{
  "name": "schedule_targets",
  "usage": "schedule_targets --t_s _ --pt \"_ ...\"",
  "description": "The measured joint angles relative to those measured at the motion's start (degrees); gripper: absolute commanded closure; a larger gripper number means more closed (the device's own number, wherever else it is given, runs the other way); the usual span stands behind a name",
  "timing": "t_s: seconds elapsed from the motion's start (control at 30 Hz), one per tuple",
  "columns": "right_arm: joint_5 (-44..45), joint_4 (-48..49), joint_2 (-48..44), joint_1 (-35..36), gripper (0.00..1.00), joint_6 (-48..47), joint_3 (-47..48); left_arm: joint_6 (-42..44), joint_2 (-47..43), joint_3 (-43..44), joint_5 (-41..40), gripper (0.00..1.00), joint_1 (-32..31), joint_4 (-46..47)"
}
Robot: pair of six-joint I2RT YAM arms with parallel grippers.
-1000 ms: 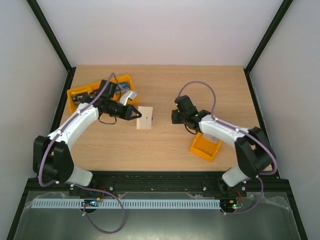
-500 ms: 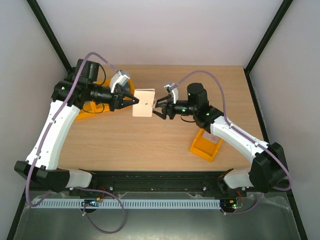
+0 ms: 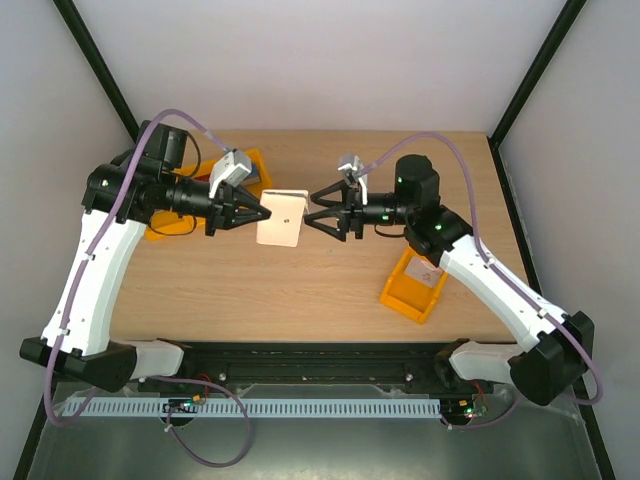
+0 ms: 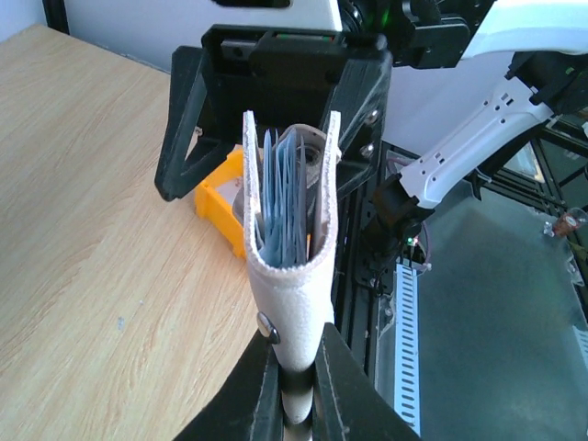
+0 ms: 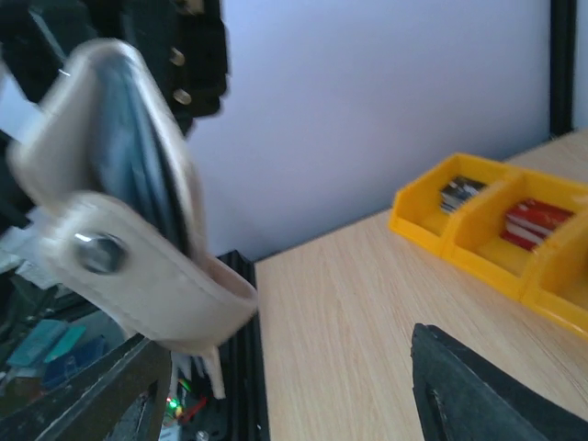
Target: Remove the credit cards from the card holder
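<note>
The holder hangs in the air above the table, with its open edge turned to the right arm. The left gripper, on the holder's left side, pinches its folded end tightly. The right gripper, just right of the holder, is spread wide and touches nothing. I think it should enter slowly between the covers and close on one card only, not on the bluish sleeves. The cards are perhaps hidden inside them.
</note>
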Motion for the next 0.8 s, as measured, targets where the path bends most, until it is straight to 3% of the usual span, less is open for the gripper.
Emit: schedule_targets --t_s 0.17,0.43,0.8 --pt "-5.64 11.93 -1.03 0.0 0.25 8.55 -3.74 1.11 -0.28 0.09 -0.09 0.98 0.0 -1.31" --pt "-2.82 15.1 -2.75 0.66 0.45 11.21 -4.63 2.71 -0.24 0.09 0.5 0.98 0.0 -2.64" --pt "-0.2 15.3 -0.66 4.7 0.41 10.6 -4.74 3.1 -0.24 0.07 1.42 0.98 0.0 -2.95"
